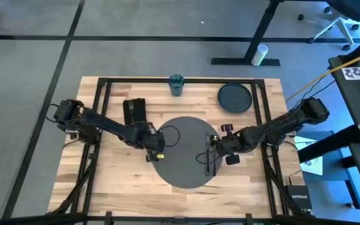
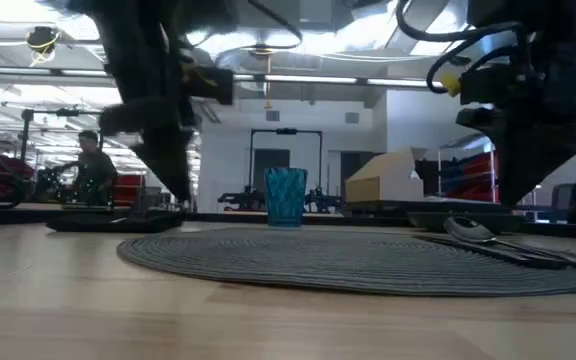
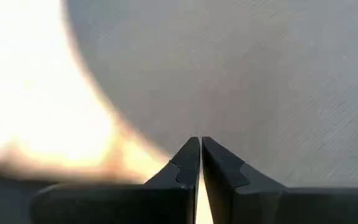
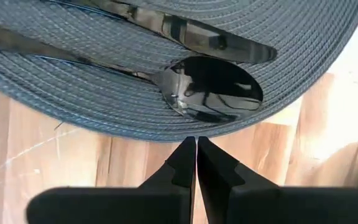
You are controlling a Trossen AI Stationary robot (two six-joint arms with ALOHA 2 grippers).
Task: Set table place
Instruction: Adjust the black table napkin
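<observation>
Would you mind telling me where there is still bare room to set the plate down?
The mat's middle, between both grippers, is bare. Its right edge is crowded by the spoon and right gripper; the left gripper sits at its left edge.

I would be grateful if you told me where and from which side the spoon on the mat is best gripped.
Probably by the handle, from straight above, with the right gripper, which sits shut just off the mat's edge by the bowl. The spoon lies flat, so its wide bowl offers little to pinch, while the slim handle fits between the fingers. A second utensil lies alongside.
</observation>
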